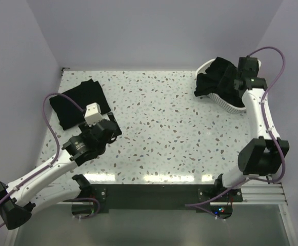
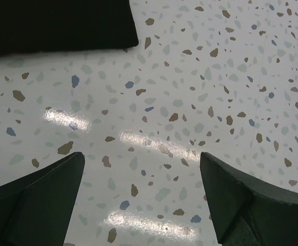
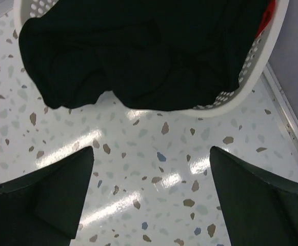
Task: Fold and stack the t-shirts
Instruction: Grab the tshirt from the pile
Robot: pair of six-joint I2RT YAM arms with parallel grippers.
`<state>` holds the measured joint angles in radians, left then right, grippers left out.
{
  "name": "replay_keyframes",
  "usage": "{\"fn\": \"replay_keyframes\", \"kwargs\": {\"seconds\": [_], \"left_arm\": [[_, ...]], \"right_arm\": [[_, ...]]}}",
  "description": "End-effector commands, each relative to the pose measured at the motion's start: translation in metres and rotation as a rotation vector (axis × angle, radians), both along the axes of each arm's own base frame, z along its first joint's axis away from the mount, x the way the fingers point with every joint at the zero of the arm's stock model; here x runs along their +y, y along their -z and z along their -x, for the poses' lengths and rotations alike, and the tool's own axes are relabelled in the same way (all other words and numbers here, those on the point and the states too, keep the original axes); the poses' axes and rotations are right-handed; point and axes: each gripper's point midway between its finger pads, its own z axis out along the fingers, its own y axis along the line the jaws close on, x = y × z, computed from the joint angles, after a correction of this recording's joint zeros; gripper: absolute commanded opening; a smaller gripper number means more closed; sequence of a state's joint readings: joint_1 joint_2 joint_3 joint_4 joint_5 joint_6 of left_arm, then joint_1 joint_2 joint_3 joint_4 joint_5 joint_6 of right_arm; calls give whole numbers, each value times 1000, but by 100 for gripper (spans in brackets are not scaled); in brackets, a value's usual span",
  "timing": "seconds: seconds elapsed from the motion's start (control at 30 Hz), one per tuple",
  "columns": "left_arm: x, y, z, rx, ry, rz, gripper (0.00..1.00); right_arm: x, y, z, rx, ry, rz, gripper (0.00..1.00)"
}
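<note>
A folded black t-shirt (image 1: 79, 102) lies flat at the back left of the table; its corner (image 2: 56, 23) shows in the left wrist view. My left gripper (image 1: 111, 129) (image 2: 142, 161) hovers open just right of it, over bare table. More black t-shirts (image 1: 218, 77) (image 3: 138, 61) are heaped in the white lattice basket (image 1: 225, 102) (image 3: 251, 66) at the back right, one spilling over its rim. A red bit of cloth (image 3: 269, 13) peeks out at the basket's edge. My right gripper (image 1: 239, 84) (image 3: 151, 154) hovers open near the basket, with nothing between its fingers.
The speckled tabletop (image 1: 164, 123) is walled at the back and both sides. A raised table edge (image 3: 287, 118) runs close to the right of the basket. Purple cables (image 1: 54, 128) loop off both arms.
</note>
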<state>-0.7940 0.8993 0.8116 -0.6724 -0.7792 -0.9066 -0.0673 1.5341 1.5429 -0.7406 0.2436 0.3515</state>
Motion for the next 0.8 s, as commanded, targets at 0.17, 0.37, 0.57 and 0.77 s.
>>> {"fn": "replay_keyframes", "kwargs": {"seconds": [0.17,0.37,0.57,0.77], "left_arm": [[14,-12,6,-43,-82,71,100],[14,-9,7,-37,-85,73,100],[14,-9,6,-37,-89,66,100],[16,-11,5,-43,-90,58,100]], "right_arm": [[-9,27,-66,78,-41,-25,94],[-13,65,-79,170,-42,-22,89],[-14,89,-82,221,-47,-23,69],[-18,67,-87,202,-47,-2,12]]}}
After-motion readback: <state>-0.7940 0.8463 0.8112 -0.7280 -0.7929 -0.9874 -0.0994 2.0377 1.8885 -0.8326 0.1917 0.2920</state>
